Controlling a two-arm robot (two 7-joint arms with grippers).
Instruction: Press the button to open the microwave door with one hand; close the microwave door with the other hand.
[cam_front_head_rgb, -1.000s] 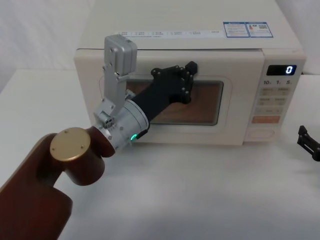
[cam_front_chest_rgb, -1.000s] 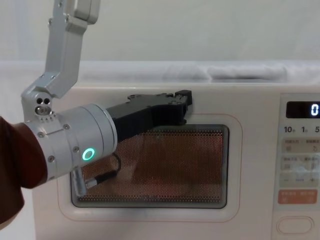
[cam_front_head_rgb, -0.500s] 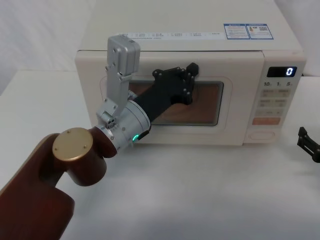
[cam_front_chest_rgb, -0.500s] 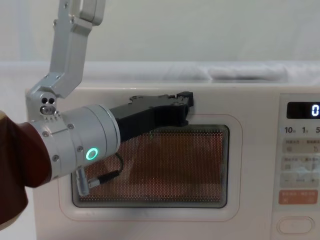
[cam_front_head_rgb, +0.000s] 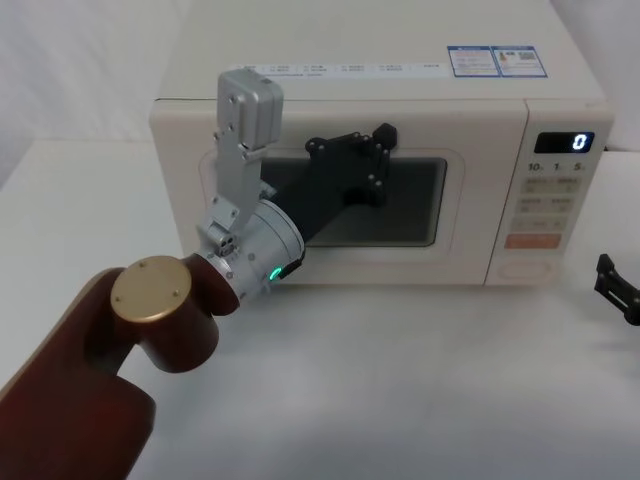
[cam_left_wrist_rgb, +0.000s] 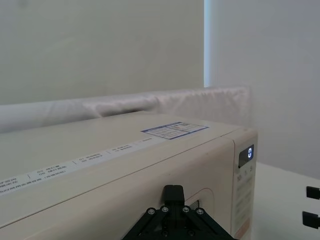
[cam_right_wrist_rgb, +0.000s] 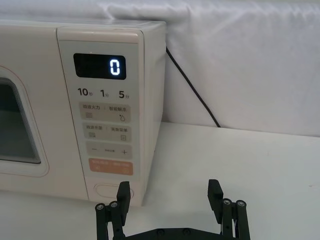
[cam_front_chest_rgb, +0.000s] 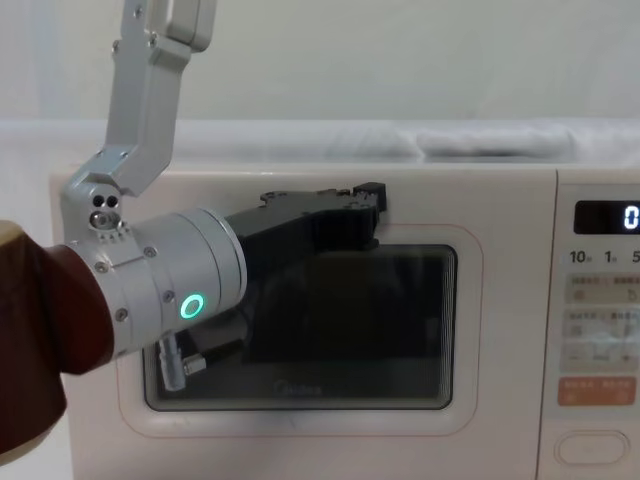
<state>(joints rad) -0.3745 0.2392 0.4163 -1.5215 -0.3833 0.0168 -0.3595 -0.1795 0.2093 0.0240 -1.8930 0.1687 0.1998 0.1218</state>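
On the head view I see my left claw (cam_front_head_rgb: 383, 140) pressed against the upper edge of the microwave door (cam_front_head_rgb: 340, 200), above its dark window; I cannot tell how far its fingers are apart. The door sits flush with the oven front. The button (cam_front_head_rgb: 522, 268) lies at the foot of the keypad strip, right of the door. My right claw (cam_front_head_rgb: 617, 287) rests low over the tabletop (cam_front_head_rgb: 400, 380), right of the microwave.

On the right wrist view, the right claw (cam_right_wrist_rgb: 170, 196) stands wide open, empty, just before the button (cam_right_wrist_rgb: 106, 190).

On the chest view, the left claw (cam_front_chest_rgb: 368, 200) touches the door (cam_front_chest_rgb: 480, 330) above the window.
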